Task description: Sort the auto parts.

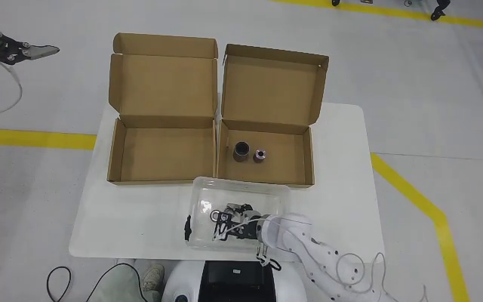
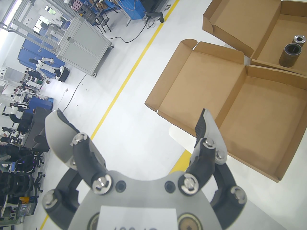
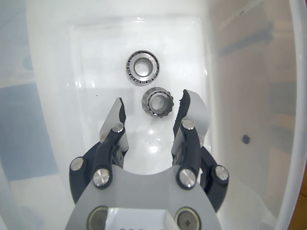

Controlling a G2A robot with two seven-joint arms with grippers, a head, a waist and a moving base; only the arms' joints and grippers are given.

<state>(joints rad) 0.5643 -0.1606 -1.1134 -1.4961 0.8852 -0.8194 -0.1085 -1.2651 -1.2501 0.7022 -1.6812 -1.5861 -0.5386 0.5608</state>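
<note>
A: How far along is the sorting?

B: About halfway, I'd judge. Starting left: the left hand (image 2: 130, 114) hangs with its fingers spread wide and nothing between them, out over the floor beyond the left edge of the white worktop (image 1: 339, 151). The left brown cardboard box (image 1: 162, 155) stands with its flaps open, its floor bare cardboard.

A: And the bin?

B: The clear plastic bin (image 1: 241, 181) sits at the front edge. Two parts lie in it: a larger steel tapered roller bearing (image 3: 142, 67) and a smaller steel roller bearing (image 3: 157, 102) just beside it. The right hand (image 3: 153, 99) is down inside, fingers apart on either side of the smaller one, not touching it.

A: What's finished?

B: The right brown cardboard box (image 1: 290, 162) holds a dark cylindrical sleeve (image 1: 241, 151) and a small silvery collar (image 1: 260, 155), side by side near its left wall. So two are placed and two are left, probably bound for the bare box.

A: Any writing?

B: None legible. The boxes are plain, and a white sticker (image 2: 136, 216) on the left wrist plate is cut off at the picture's edge.
</note>
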